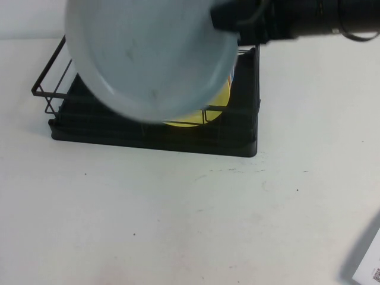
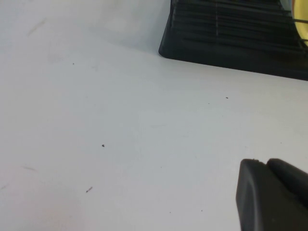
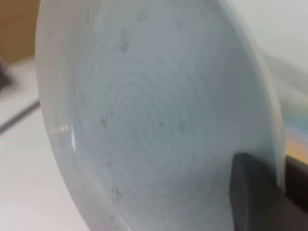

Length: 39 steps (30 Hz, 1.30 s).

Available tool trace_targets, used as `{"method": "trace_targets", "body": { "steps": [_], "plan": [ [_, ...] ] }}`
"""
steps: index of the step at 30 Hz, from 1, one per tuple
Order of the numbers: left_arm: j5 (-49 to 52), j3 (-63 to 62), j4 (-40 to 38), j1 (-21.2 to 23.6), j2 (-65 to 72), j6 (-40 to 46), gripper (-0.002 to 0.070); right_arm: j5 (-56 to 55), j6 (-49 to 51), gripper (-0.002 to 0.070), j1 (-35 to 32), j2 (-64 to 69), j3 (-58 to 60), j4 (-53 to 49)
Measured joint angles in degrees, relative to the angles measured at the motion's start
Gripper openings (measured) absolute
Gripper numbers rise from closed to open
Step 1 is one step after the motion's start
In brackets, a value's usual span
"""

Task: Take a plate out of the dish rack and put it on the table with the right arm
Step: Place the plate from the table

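The pale grey-blue plate (image 1: pixel 148 53) hangs in the air, tilted, above the black wire dish rack (image 1: pixel 178 135) and hides much of it. My right gripper (image 1: pixel 224 18) comes in from the upper right and is shut on the plate's rim. In the right wrist view the plate (image 3: pixel 144 120) fills the picture, and my right gripper (image 3: pixel 279 180) has one finger (image 3: pixel 252 197) on its inner face and the other behind the rim. My left gripper (image 2: pixel 265 166) is shut and empty, low over the white table (image 2: pixel 120 134), apart from the rack's corner (image 2: pixel 231 33).
A yellow plate (image 1: pixel 199 117) stands in the rack behind the lifted plate. The white table (image 1: pixel 178 225) spreads in front of the rack. A white sheet with a printed code (image 1: pixel 369 264) lies at the front right corner.
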Motion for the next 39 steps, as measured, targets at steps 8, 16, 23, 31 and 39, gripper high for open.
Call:
{"method": "trace_targets", "body": {
  "steps": [8,16,23,31,39],
  "plan": [
    [0.00,0.00,0.00,0.00,0.00,0.00,-0.0004,14.50,19.43,0.0042,3.18,-0.22,2.81,-12.48],
    [0.00,0.00,0.00,0.00,0.00,0.00,-0.0004,3.51,28.38,0.0042,8.59,-0.22,19.20,-12.18],
    [0.00,0.00,0.00,0.00,0.00,0.00,-0.0004,-0.30,31.90,0.0042,6.99,4.78,22.78,-5.69],
    [0.00,0.00,0.00,0.00,0.00,0.00,-0.0004,-0.56,32.11,0.0042,2.69,12.72,22.78,-2.44],
    [0.00,0.00,0.00,0.00,0.00,0.00,-0.0004,-1.25,31.10,0.0042,0.41,16.41,22.78,-0.35]
  ]
}}
